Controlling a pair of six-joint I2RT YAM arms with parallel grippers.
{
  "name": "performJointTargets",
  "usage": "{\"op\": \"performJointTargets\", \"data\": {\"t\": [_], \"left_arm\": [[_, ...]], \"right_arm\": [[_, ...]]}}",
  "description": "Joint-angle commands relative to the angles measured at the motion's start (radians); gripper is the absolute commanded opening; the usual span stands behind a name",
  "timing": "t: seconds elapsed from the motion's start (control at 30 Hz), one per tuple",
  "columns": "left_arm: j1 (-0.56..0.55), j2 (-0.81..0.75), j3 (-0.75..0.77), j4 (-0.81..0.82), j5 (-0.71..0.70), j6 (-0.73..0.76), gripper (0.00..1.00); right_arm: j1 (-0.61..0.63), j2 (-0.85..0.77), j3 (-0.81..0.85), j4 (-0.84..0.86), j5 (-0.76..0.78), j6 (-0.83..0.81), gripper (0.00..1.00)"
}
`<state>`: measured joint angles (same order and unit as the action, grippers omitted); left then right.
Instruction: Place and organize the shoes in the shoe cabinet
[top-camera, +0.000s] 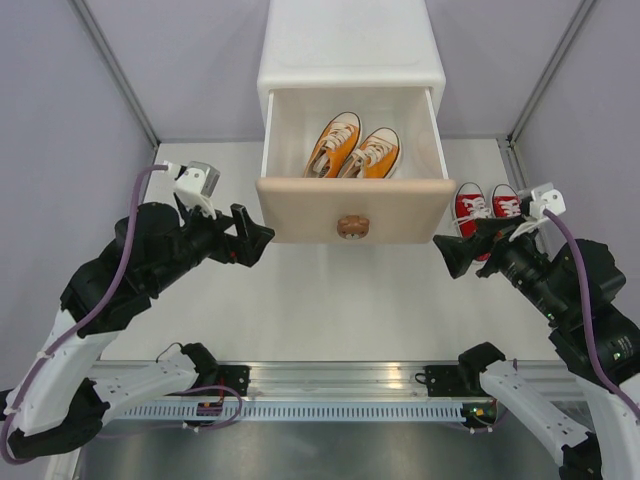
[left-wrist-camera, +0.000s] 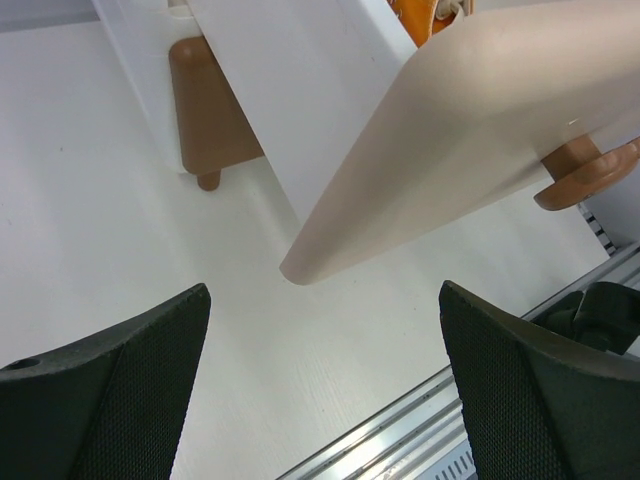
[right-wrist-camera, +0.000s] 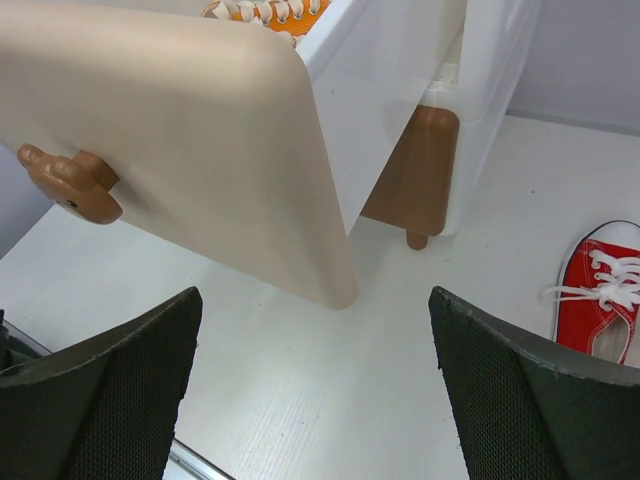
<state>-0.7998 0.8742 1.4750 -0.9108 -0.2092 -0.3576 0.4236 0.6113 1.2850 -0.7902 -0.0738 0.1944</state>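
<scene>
The white shoe cabinet (top-camera: 350, 40) stands at the back centre. Its upper drawer is pulled out, with a beige front (top-camera: 350, 205) and a bear knob (top-camera: 352, 226). The orange pair (top-camera: 355, 148) lies side by side inside that drawer. On the table right of the cabinet the red pair (top-camera: 487, 203) stands toes forward; one red shoe (right-wrist-camera: 600, 290) shows in the right wrist view. My left gripper (top-camera: 258, 240) hovers open off the drawer front's left corner, holding nothing. My right gripper (top-camera: 450, 255) is open and holds nothing, off the right corner and just in front of the red pair.
The lower drawer's brown front (right-wrist-camera: 420, 165) and a short brown leg (left-wrist-camera: 208, 180) show under the open drawer. A metal rail (top-camera: 330, 380) runs along the near table edge. Grey walls with frame posts (top-camera: 115, 70) close in the sides and back.
</scene>
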Motion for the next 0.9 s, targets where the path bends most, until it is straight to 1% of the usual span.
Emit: {"op": "performJointTargets", "data": {"t": [0.0, 0.47, 0.6, 0.87], "left_arm": [[0.002, -0.004, -0.018, 0.023, 0.021, 0.037, 0.97], [0.002, 0.042, -0.032, 0.053, -0.076, -0.011, 0.97], [0.002, 0.080, -0.021, 0.090, -0.113, -0.015, 0.96], [0.002, 0.146, 0.014, 0.177, -0.182, -0.023, 0.95]], "right_arm": [[0.006, 0.028, -0.012, 0.049, -0.053, 0.013, 0.98], [0.006, 0.097, -0.039, 0.149, -0.057, 0.039, 0.98], [0.006, 0.114, -0.033, 0.164, -0.014, 0.031, 0.98], [0.006, 0.157, 0.020, 0.213, 0.123, 0.020, 0.98]]}}
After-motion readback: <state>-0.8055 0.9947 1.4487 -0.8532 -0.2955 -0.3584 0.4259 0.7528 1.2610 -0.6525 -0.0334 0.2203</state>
